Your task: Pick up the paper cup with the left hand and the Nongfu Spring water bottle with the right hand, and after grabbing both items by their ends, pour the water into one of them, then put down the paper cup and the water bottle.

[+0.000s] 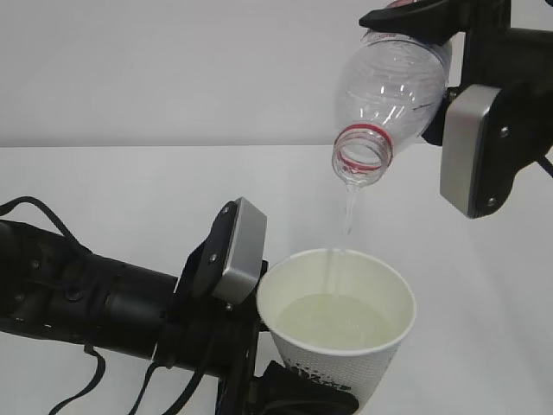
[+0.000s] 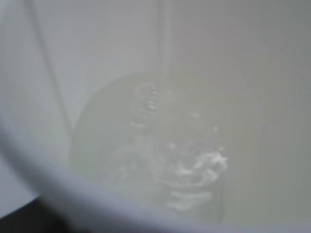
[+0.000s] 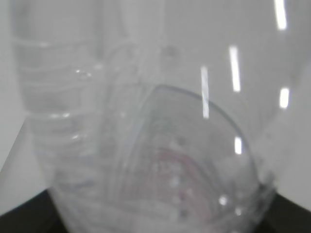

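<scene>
A: What are the things made of?

B: The paper cup (image 1: 339, 333) is matte white and tapered, with a rolled rim, a cream inside and dark print low on its side. The Nongfu Spring water bottle (image 1: 390, 82) is clear, thin ribbed plastic with a red neck ring, tipped mouth-down. Both arms are black, each with a rounded grey metal plate by the pincer.

A: And the left pincer (image 1: 289, 393)?

B: It stands fairly wide, clamped on the cup's lower end; the cup sits upright just beyond its grey plate, off the white counter (image 1: 130, 181). The left wrist view looks straight into the cup (image 2: 272, 97), where a rippled, bubbly pool lies (image 2: 160, 145).

A: The right one?

B: The right pincer (image 1: 423, 22) is also parted wide and closed around the bottle's body near its base end; the neck points down and away from it. Its wrist view is filled with blurred clear plastic (image 3: 155, 121).

A: The water (image 1: 349, 207)?

B: A thin clear stream falls from the bottle's mouth, below the right pincer, into the cup beside the left one.
</scene>
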Controlling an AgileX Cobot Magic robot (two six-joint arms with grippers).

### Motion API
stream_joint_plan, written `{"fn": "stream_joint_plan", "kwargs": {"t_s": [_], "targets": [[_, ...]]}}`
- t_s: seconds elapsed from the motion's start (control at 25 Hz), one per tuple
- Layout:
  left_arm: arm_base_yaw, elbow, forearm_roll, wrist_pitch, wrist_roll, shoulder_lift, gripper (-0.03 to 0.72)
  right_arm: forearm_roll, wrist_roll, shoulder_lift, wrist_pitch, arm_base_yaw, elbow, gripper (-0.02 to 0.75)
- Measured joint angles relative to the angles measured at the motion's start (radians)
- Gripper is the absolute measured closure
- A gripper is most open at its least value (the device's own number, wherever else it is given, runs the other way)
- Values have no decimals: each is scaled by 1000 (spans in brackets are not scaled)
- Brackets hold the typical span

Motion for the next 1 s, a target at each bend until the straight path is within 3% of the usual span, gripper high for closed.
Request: {"fn": "stream_joint_plan", "kwargs": {"t_s": [1.0], "targets": [[0, 0, -29, 8, 0, 0, 181, 2, 0, 0, 0, 0, 0, 253]]}}
